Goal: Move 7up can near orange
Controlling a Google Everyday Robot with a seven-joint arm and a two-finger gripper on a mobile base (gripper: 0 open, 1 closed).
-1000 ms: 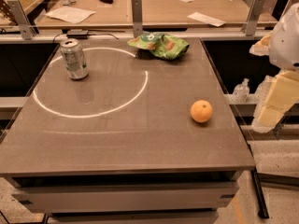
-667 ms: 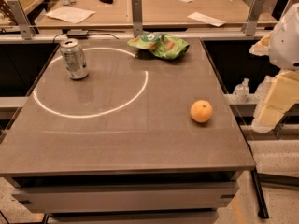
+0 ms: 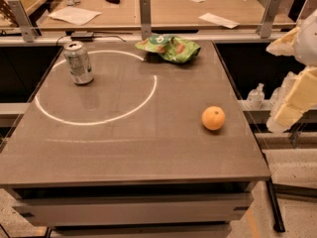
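The 7up can (image 3: pixel 79 62), silvery with a pull-tab top, stands upright at the back left of the grey table (image 3: pixel 129 152), inside a bright ring of light. The orange (image 3: pixel 213 118) lies on the right side of the table, nearer the front and far from the can. My gripper (image 3: pixel 293 103) shows as cream-coloured parts at the right edge of the view, off the table's right side, to the right of the orange and a little above table height. It holds nothing that I can see.
A green snack bag (image 3: pixel 169 47) lies at the table's back edge. Behind it stand metal posts (image 3: pixel 145 11) and a wooden desk (image 3: pixel 163 6) with papers. A small bottle (image 3: pixel 255 96) stands on a ledge to the right of the table.
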